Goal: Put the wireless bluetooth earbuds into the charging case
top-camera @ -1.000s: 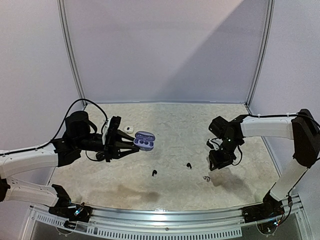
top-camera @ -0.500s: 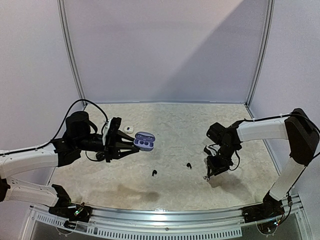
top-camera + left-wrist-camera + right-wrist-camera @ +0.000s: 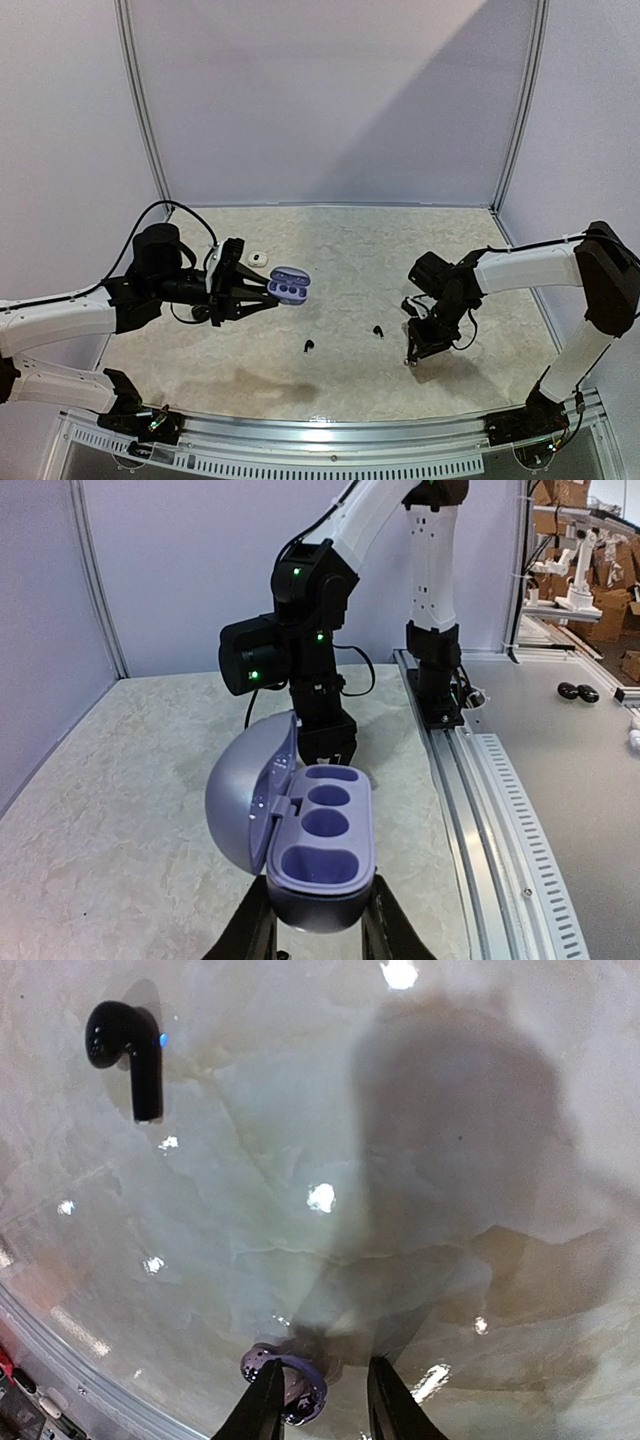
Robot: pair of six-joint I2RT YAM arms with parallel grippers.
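Your left gripper (image 3: 315, 935) is closed on the lavender pebble-shaped plastic charging case (image 3: 322, 845) and holds it above the marbled beige table (image 3: 350, 250), with the lid swung open to one side. All the wells in the case are empty, so no bud is inserted yet.

The step in hand, as I judge it, is the picking of the first bud. Your right gripper (image 3: 322, 1405) is down at the table surface, at the small silvery-grey earbud (image 3: 285, 1385). Its jaws stand partly apart: the bud lies against one finger (image 3: 262, 1410) and there is a clear gap to the other, so nothing is gripped there. A black stemmed earbud (image 3: 125, 1040) lies well apart from it on the table, and a second black earbud (image 3: 308, 346) lies between the two arms.

For the next move you need to bring the jaws together on the silvery bud. I think it is not centred, so it may slide out sideways. Close slowly, check that both fingers hold it, then lift and carry it to the open case. The wells are small and shaped, so the bud will probably need the correct orientation before it goes in.
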